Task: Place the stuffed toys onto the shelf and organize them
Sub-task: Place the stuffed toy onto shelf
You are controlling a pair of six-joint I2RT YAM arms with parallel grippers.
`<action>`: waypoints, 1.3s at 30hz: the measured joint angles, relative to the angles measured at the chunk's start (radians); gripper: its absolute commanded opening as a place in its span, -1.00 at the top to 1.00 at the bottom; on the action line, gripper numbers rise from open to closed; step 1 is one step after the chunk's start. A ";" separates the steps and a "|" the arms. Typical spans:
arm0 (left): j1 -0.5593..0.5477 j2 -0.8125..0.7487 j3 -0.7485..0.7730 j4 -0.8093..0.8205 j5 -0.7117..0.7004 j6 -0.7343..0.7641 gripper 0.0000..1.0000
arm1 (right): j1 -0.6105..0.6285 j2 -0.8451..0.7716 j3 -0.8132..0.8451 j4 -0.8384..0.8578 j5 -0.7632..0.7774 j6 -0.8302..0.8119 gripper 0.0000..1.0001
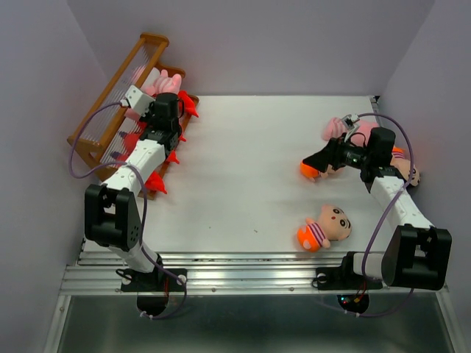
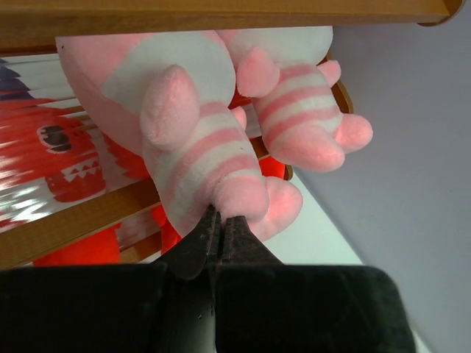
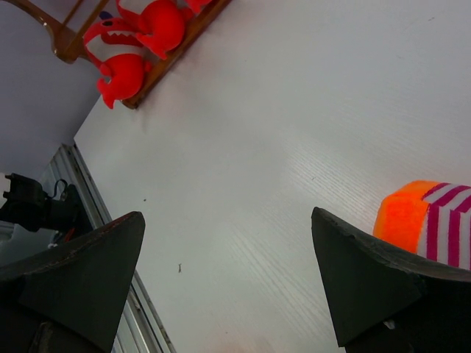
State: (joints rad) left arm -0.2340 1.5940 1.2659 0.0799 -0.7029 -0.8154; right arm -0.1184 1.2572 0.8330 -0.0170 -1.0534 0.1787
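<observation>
Left wrist shows what the top view hides: the left gripper [image 2: 218, 217] pressed together, tips against a pig's [image 2: 199, 147] foot on the shelf [image 2: 221, 11], monsters [image 2: 66, 154] behind. Right wrist shows the right gripper [image 3: 227, 215] spread wide over the table [image 3: 294, 110], a doll's [image 3: 419, 213] orange bottom beside one finger.

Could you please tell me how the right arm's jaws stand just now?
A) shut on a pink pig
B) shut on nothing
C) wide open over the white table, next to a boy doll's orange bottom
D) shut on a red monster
C: the right gripper has its jaws wide apart over the table, with the boy doll beside one finger.
</observation>
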 measured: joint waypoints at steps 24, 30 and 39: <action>0.058 0.023 0.032 0.061 0.068 0.083 1.00 | -0.011 0.000 0.000 -0.023 -0.002 -0.008 -1.00; 0.071 0.023 0.032 0.070 0.098 0.103 1.00 | -0.011 0.000 0.000 -0.028 -0.002 -0.011 -1.00; 0.081 0.034 0.032 0.080 0.119 0.121 1.00 | -0.011 0.000 0.000 -0.029 -0.003 -0.018 -1.00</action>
State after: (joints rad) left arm -0.1528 1.6283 1.2984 0.1604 -0.5838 -0.6945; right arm -0.1299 1.2572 0.8330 -0.0456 -1.0561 0.1608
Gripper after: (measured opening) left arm 0.044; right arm 0.998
